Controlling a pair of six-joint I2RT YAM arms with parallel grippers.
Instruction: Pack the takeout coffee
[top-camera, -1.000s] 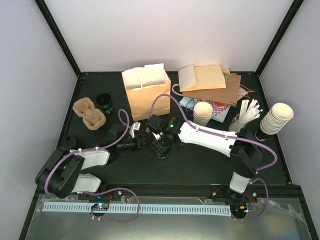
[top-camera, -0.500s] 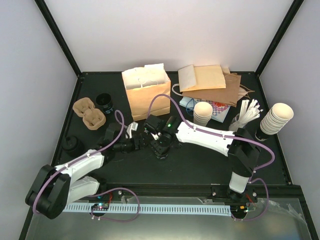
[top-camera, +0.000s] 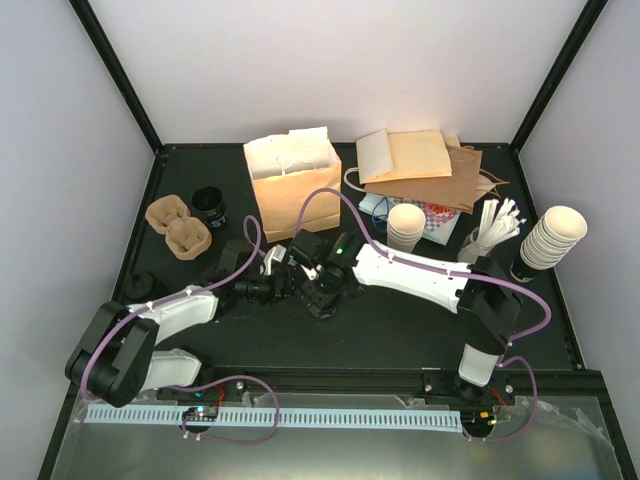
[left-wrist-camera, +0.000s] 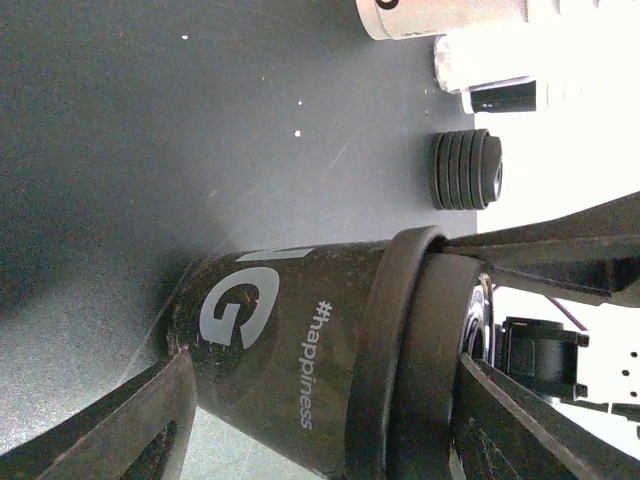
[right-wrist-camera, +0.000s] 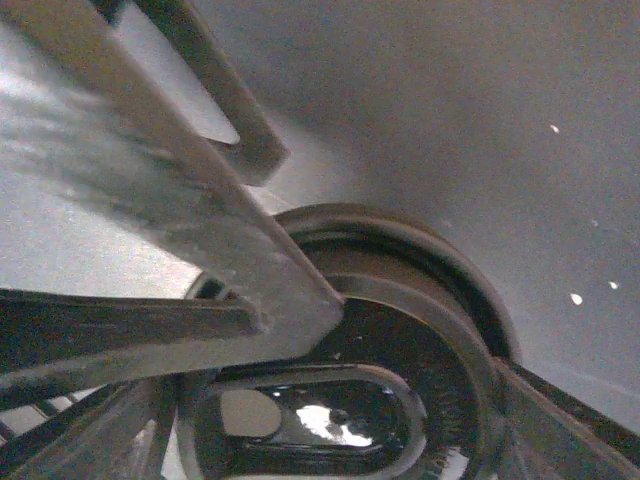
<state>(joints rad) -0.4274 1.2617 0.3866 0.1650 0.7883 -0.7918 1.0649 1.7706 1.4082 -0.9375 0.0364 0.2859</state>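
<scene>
The takeout coffee (left-wrist-camera: 300, 370) shows in the left wrist view as a dark cup with a black lid, printed with a white "G" and "#happiness". It is at the table's middle, in front of the brown paper bag (top-camera: 293, 190). My right gripper (top-camera: 322, 293) comes down on it from above; in the right wrist view (right-wrist-camera: 340, 400) its fingers sit against both sides of the lid (right-wrist-camera: 400, 340). My left gripper (top-camera: 288, 285) is beside the cup on its left, open, with the cup between its spread fingers (left-wrist-camera: 325, 365). In the top view the cup is mostly hidden under the grippers.
The bag stands open at the back centre. Brown pulp trays (top-camera: 178, 228) and a black lidless cup (top-camera: 210, 205) are back left. Stacks of cream cups (top-camera: 405, 228) (top-camera: 550, 238), flat bags (top-camera: 430, 165) and a holder of stirrers (top-camera: 490, 232) are back right. Black lids (top-camera: 145, 290) lie left.
My left arm has kept its gripper up against the cup. The right gripper and the cup have stayed in place.
</scene>
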